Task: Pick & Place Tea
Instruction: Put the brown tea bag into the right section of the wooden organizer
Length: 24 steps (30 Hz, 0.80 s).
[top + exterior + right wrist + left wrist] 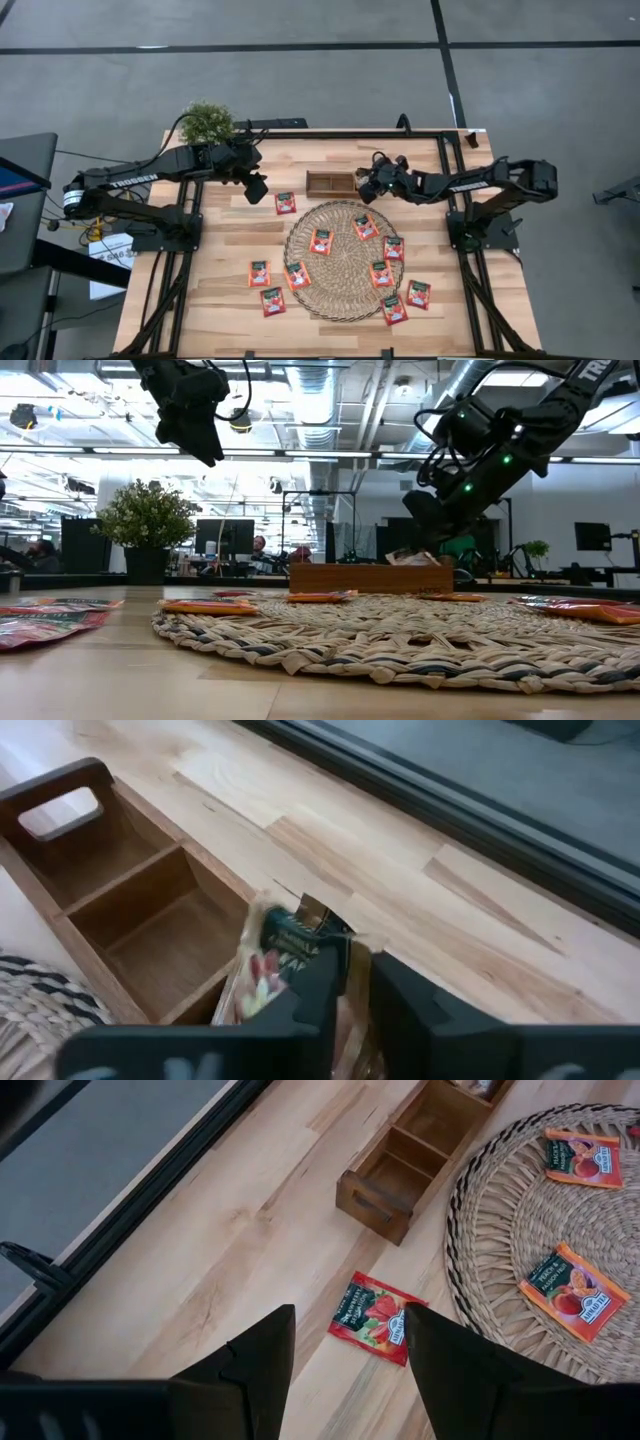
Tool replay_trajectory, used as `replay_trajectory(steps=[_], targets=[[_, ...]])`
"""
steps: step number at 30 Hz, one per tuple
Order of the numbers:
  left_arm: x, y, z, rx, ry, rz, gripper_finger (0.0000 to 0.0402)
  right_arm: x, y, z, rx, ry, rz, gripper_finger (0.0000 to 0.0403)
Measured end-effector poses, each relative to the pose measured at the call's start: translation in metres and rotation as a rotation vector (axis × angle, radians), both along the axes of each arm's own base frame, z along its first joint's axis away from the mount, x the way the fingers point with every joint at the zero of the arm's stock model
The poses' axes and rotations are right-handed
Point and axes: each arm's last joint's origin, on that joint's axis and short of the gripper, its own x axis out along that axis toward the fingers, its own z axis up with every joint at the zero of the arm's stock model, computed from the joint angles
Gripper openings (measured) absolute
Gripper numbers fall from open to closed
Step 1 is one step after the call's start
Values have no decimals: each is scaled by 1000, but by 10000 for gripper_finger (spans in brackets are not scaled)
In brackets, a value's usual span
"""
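I am holding my right gripper (352,982) over the right-hand end compartment of the small brown wooden tray (328,184), its fingers pinching a pale foil tea sachet (272,955) standing upright against the tray's wall. My left gripper (348,1348) is hovering with fingers spread above a red sachet (376,1317) on the pale wooden table (220,240). Further sachets are lying on and around the round woven straw mat (345,260). Risk, in my judgement: the upright sachet is catching the rim and tipping outside the compartment on release.

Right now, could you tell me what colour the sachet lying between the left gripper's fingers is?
The sachet is red with a dark green-and-white label; the left wrist view shows it best.
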Motion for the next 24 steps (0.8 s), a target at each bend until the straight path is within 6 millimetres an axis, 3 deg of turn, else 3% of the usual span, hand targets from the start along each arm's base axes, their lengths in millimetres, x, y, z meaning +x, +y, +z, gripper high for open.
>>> replay_trajectory(steps=[5, 11, 17, 24], targets=[[0, 0, 0, 0, 0, 0, 182, 1, 0, 0, -1, -3, 0, 105], [0, 0, 0, 1, 0, -1, 182, 1, 0, 0, -3, -5, -1, 128], [0, 0, 0, 5, 3, -6, 182, 0, -1, 1, -18, -10, -33, 125], [0, 0, 0, 5, 3, -6, 182, 0, -1, 1, -15, -27, -68, 93]])
